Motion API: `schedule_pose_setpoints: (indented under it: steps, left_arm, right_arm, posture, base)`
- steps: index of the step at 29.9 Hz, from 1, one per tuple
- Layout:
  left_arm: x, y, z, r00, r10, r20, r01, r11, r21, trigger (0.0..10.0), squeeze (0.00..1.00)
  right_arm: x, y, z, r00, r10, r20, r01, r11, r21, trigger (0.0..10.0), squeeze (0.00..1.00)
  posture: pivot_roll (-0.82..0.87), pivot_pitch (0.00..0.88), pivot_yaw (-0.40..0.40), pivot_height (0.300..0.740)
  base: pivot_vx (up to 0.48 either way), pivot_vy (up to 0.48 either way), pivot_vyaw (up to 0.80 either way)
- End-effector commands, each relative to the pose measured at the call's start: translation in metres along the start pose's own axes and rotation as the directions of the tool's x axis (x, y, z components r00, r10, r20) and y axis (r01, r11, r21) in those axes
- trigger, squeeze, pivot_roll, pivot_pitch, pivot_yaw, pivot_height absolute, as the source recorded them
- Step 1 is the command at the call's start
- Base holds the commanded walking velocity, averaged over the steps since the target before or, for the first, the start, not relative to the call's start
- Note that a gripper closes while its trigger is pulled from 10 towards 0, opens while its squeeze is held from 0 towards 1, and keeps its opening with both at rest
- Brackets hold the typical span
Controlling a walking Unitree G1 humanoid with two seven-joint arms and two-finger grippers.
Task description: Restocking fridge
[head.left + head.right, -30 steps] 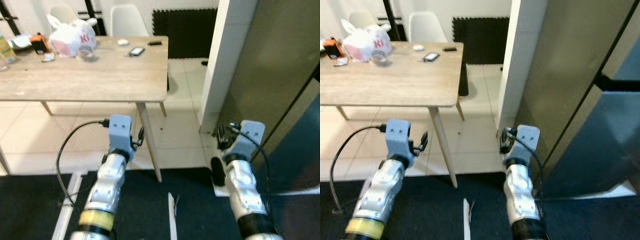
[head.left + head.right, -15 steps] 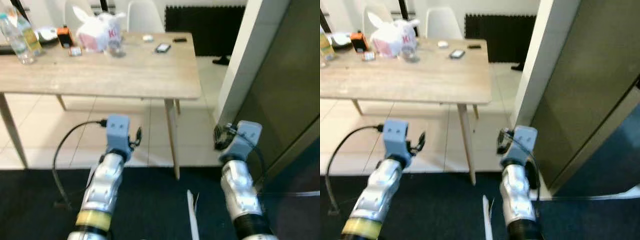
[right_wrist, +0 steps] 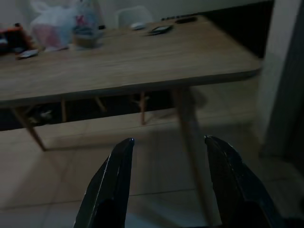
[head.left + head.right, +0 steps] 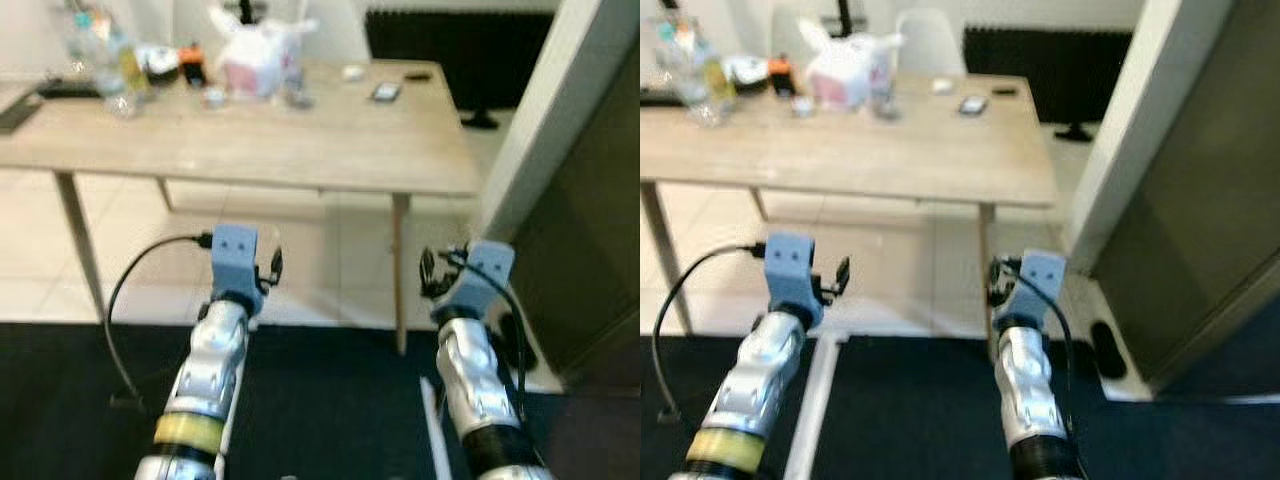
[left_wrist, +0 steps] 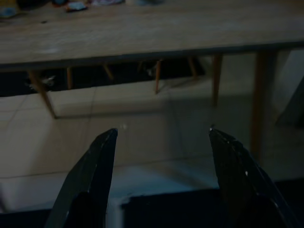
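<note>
The bottles (image 4: pixel 108 62) to be stocked stand upright at the far left end of the wooden table (image 4: pixel 300 150), with a white plastic bag (image 4: pixel 255 60) to their right, all well apart from both arms. The left gripper (image 5: pixel 161 156) and right gripper (image 3: pixel 166 166) are held low, near the robot and short of the table's near edge, both spread and empty. Judging by this, the left arm is nearer the bottles, while the fridge (image 4: pixel 1210 230) stands on the right.

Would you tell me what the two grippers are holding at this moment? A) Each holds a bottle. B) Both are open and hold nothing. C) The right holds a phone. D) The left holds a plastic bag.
B: the left gripper and the right gripper have their fingers spread, with bare floor between them, in front of the wooden table.
</note>
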State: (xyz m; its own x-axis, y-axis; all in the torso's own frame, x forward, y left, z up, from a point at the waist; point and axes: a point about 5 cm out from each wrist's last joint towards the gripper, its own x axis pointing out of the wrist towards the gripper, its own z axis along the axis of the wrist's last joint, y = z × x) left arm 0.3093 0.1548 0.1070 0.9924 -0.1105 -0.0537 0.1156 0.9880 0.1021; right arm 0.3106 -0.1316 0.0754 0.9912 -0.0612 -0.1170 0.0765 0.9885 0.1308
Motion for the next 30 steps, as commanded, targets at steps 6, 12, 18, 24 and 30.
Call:
schedule_pose_setpoints:
  steps: [6,12,18,24,30]
  left_arm:
    - [0.0022,-0.0052,-0.0025,1.0,-0.006,-0.013,0.006,1.0,0.019,10.0,0.0]
    - [0.0029,-0.009,-0.0024,1.0,-0.015,-0.014,0.015,1.0,0.022,10.0,0.0]
    - [0.0039,-0.0096,-0.0023,1.0,-0.016,-0.017,0.017,0.999,0.029,10.0,0.0]
    - [0.0041,-0.01,-0.0031,1.0,-0.014,-0.02,0.015,0.999,0.03,10.0,0.0]
    - [0.0037,-0.0087,-0.0057,0.999,0.002,-0.033,-0.002,1.0,0.017,10.0,0.0]
  right_arm:
    - [-0.0008,-0.0014,-0.001,1.0,-0.006,-0.001,0.006,1.0,0.001,10.0,0.0]
    - [-0.0008,-0.0014,-0.001,1.0,-0.007,-0.001,0.007,1.0,0.001,10.0,0.0]
    - [-0.0004,-0.0014,-0.0005,1.0,-0.007,0.0,0.007,1.0,0.002,10.0,0.0]
    - [-0.0007,-0.0018,-0.0007,1.0,-0.007,-0.001,0.007,1.0,0.002,10.0,0.0]
    - [-0.0007,-0.0021,-0.0006,1.0,-0.006,-0.001,0.006,1.0,0.0,10.0,0.0]
  posture:
    - [0.03,0.0,-0.003,0.74]
    - [0.03,0.0,-0.003,0.74]
    - [0.03,0.0,-0.002,0.74]
    - [0.03,0.0,-0.004,0.74]
    - [0.03,0.0,-0.006,0.74]
  base:
    - [0.0,-0.082,0.0]
    - [0.0,-0.358,0.0]
    - [0.0,-0.445,0.0]
    - [0.0,-0.444,0.0]
    - [0.0,-0.284,0.0]
